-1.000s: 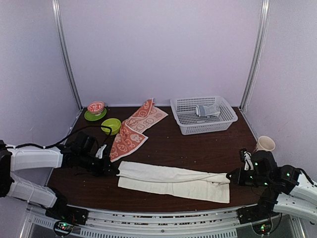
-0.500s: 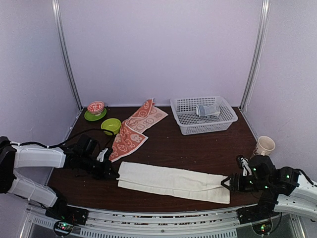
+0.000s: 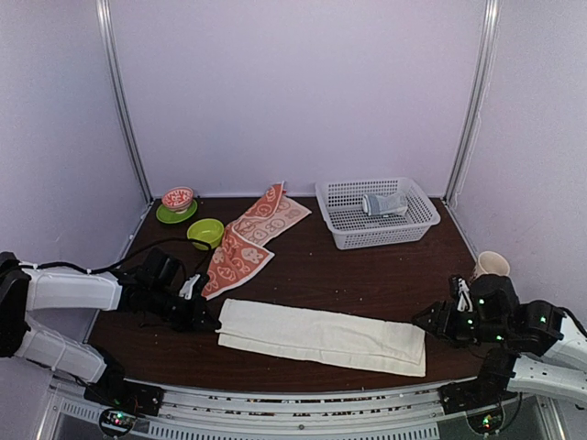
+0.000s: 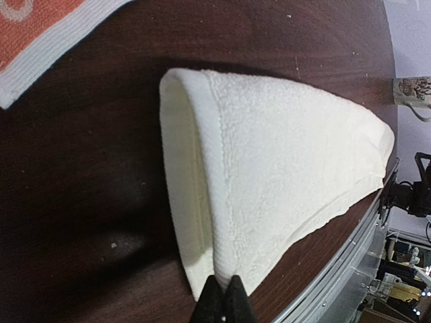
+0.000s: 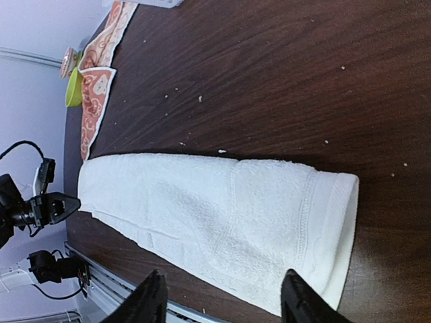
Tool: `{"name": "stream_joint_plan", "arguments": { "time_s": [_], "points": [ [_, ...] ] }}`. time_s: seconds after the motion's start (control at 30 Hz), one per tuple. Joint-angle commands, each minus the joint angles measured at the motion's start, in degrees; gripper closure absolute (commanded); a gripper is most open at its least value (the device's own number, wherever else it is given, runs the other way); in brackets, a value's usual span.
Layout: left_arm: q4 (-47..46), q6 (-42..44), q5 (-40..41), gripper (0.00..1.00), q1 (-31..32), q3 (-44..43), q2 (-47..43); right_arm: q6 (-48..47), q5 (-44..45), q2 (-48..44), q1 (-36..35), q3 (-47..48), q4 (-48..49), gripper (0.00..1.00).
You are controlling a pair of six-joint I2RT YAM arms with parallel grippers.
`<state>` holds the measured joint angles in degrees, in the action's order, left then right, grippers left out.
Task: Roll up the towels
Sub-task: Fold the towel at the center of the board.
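Observation:
A cream-white towel [image 3: 321, 335] lies folded in a long strip across the front of the table. My left gripper [image 3: 209, 321] is shut on its left end; the left wrist view shows the black tips [image 4: 224, 304] pinching the top layer of the cream-white towel [image 4: 283, 168]. My right gripper [image 3: 424, 321] stands open just beyond the strip's right end, holding nothing; its fingers [image 5: 151, 299] hover above the cream-white towel [image 5: 222, 215]. An orange-red towel with white circles [image 3: 249, 240] lies spread out behind, left of centre.
A white basket [image 3: 417, 225] at the back right holds a grey-blue cloth bundle [image 3: 383, 203]. A green bowl [image 3: 206, 231] and a red patterned bowl [image 3: 177, 199] on a green saucer sit at the back left. A cup [image 3: 492, 266] stands at the right edge.
My right gripper let go of the cream-white towel's right end and rose slightly. The towel's upper layer settled flat into a neat strip. The left gripper kept its hold.

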<state>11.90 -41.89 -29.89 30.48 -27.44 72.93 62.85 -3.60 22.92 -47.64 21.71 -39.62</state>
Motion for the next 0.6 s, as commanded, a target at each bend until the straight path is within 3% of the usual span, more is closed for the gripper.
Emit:
{"name": "stream_joint_plan", "arguments": {
  "time_s": [0.0,0.1,0.33,0.57],
  "points": [
    [0.1,1.0,-0.5,1.0,0.2,-0.6,-1.4,8.9,4.6,-1.2,0.0,-3.1,-3.5,0.49],
    [0.2,0.9,-0.6,1.0,0.2,-0.7,-1.3,12.6,3.1,-2.9,0.0,-6.3,-1.2,0.56],
    [-0.2,1.1,-0.5,1.0,0.2,-0.7,-0.8,14.3,3.3,-3.3,0.0,-7.6,-5.4,0.54],
    [-0.6,0.9,-0.7,1.0,0.2,-0.7,-0.6,18.3,5.9,-2.4,0.0,-13.4,5.5,0.54]
  ]
}}
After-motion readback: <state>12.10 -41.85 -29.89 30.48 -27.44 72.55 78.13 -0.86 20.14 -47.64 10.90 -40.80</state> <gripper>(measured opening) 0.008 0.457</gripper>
